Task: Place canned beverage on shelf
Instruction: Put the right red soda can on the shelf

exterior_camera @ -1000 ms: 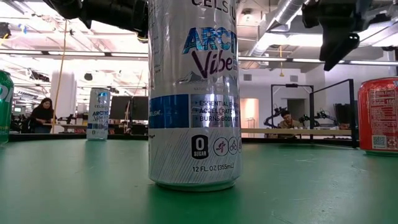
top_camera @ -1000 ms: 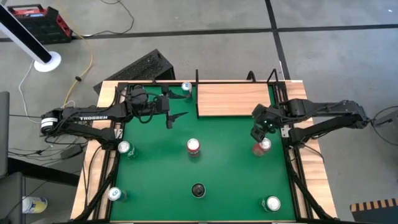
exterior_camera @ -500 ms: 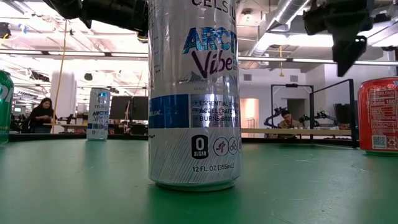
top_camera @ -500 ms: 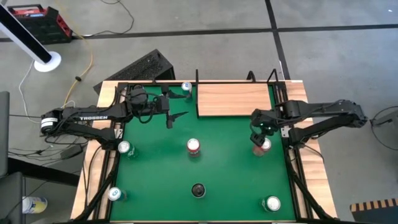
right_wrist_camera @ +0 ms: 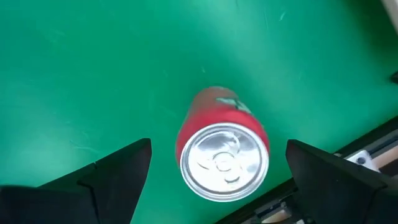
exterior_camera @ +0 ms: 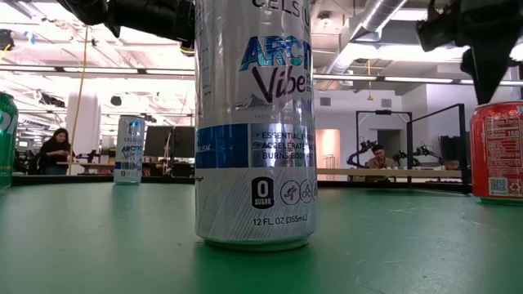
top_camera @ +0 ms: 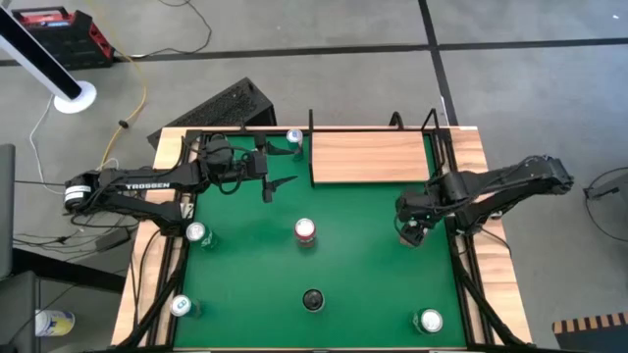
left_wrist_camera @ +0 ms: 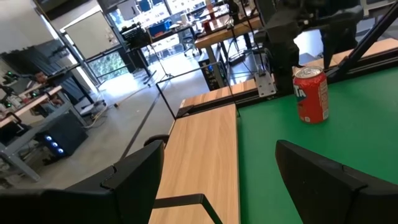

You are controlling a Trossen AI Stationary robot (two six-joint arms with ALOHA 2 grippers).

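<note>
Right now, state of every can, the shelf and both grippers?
red can: upright, untouched, directly below the right gripper
right gripper: open, above the can, fingers either side
left gripper: open, empty, beside the shelf's left end
shelf: no can on it
tall silver can: upright on the green mat
other cans: upright, none held

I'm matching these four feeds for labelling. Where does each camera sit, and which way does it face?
High: overhead, straight down; both arms, shelf.
Low: table height, level across; silver can close, right gripper above red can.
Left wrist: past open left gripper toward the shelf.
Right wrist: down between open fingers on the red can.
Shared: the red can shows in three views.
</note>
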